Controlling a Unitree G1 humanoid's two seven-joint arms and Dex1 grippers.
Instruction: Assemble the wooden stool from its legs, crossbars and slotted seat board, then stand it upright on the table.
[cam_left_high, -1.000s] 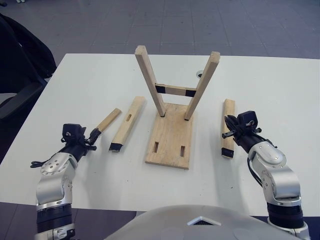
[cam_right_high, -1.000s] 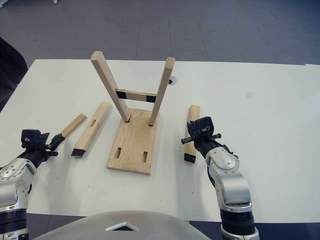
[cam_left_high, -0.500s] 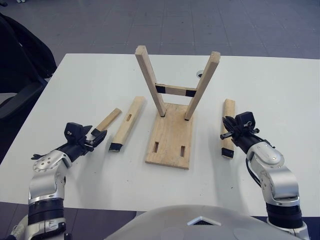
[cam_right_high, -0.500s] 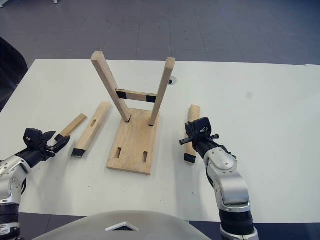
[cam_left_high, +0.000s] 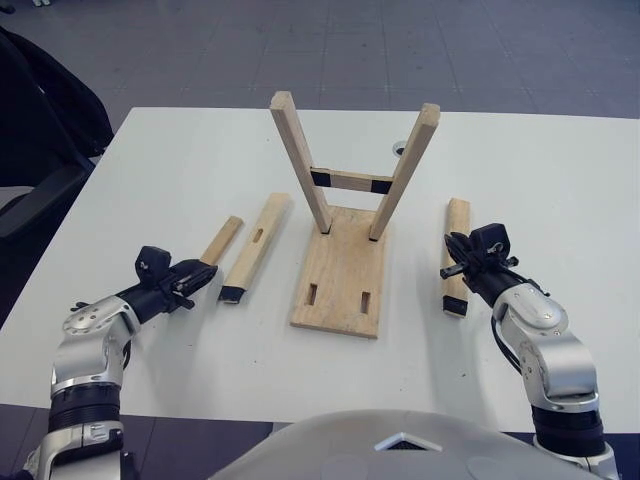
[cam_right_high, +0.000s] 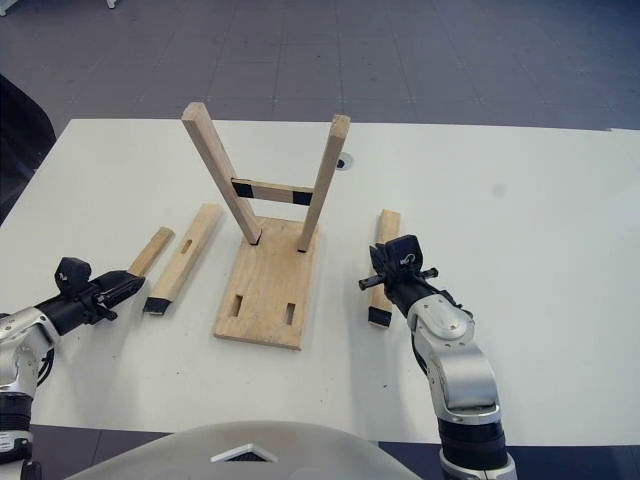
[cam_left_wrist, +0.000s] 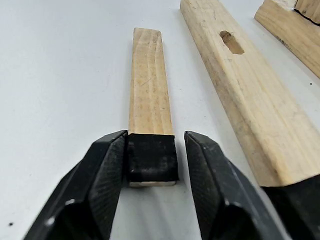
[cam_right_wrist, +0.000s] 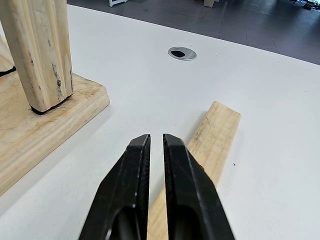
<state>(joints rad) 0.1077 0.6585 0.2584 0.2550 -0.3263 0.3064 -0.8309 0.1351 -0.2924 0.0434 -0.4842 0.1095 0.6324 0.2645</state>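
The slotted seat board lies flat mid-table with two legs standing in its far slots, joined by a black-taped crossbar. To its left lie a loose slotted leg and a short crossbar. My left gripper is open, its fingers straddling the black-taped near end of that short crossbar. Another loose leg lies right of the board. My right gripper is shut with nothing in it, hovering over this leg.
A round cable hole sits in the white table behind the standing legs. A dark chair stands off the table's left side. Bare tabletop stretches to the far right and along the front edge.
My left gripper has slid forward and to the right until its open fingers flank the short crossbar's taped end. The right gripper has barely shifted.
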